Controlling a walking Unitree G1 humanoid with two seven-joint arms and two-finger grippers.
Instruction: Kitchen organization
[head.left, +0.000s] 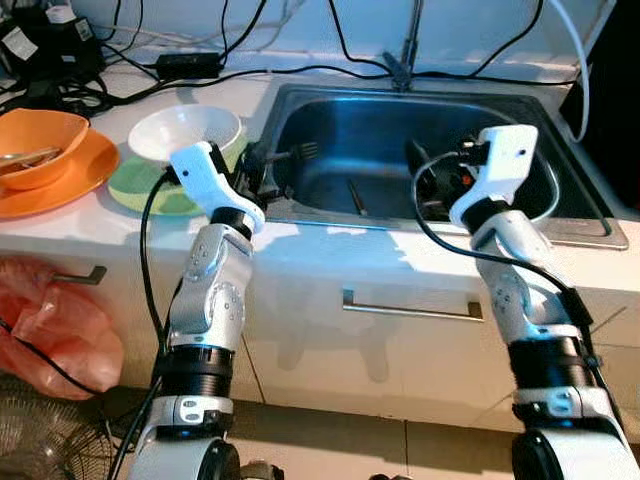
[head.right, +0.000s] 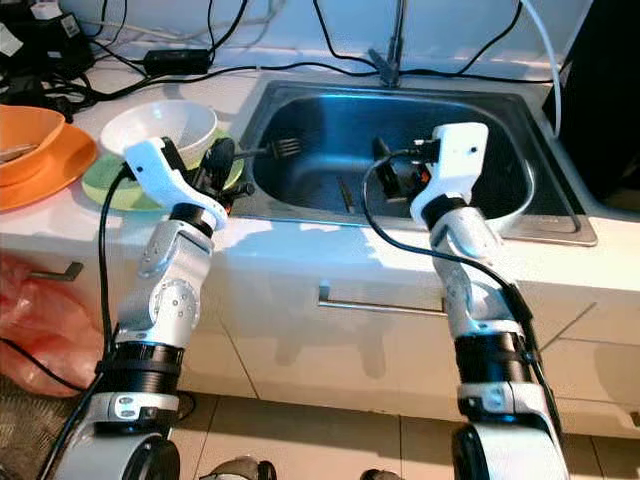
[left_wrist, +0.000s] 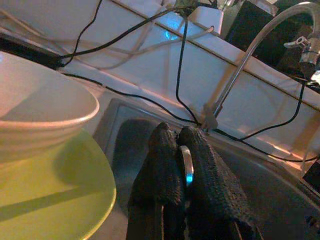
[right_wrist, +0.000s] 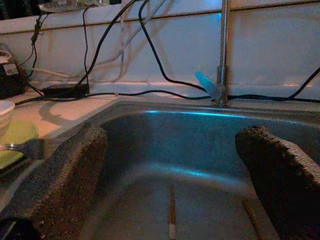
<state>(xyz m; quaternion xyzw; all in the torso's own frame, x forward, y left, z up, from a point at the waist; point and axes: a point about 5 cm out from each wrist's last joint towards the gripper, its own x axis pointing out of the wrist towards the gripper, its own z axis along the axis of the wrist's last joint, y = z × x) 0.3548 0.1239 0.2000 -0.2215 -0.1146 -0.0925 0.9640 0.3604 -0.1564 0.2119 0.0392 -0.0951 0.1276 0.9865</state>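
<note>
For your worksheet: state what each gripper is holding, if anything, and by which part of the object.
The left gripper holds a fork by its handle end, tines out over the sink. The right gripper holds nothing; its jaws stand open.

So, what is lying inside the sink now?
On the bottom of the sink lie chopsticks. The left gripper holds a fork above the basin. The right gripper covers part of the sink bottom, so more may be hidden.

A home kitchen. A steel sink (head.left: 400, 140) with a tap (right_wrist: 222, 55) sits in a white counter (head.left: 330, 245), with a drawer (head.left: 412, 306) below. Beside the sink stand a white bowl (head.left: 185, 130) on a green plate (head.left: 140, 190) and an orange bowl (head.left: 40, 140) on an orange plate (head.left: 80, 180). Black cables (head.left: 250, 72) trail along the tiled wall (right_wrist: 165, 45).
</note>
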